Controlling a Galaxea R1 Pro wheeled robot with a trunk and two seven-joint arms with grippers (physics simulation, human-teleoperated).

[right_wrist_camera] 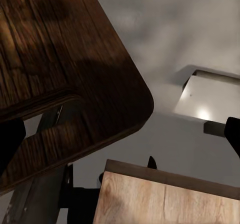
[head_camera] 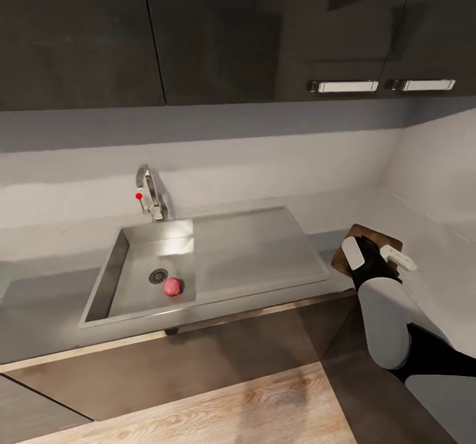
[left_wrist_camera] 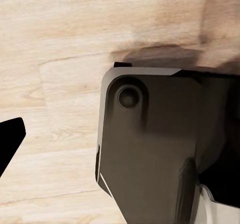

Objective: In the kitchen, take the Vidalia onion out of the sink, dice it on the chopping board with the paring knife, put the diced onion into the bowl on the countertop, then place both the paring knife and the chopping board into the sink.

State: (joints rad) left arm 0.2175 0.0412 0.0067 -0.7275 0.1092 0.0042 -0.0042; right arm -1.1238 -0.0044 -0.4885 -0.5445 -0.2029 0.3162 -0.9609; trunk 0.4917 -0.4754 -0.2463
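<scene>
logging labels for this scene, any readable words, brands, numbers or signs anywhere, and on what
None: no text reads in any view.
The tap bears just a plain red dot, no lettering.
The sink, Vidalia onion, chopping board and cabinet handles carry no markings.

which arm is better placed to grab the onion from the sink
Probably neither is well placed. The right tool is raised over the board, past the sink's drainboard from the onion. The left wrist view shows floor, suggesting that arm hangs low.
</scene>
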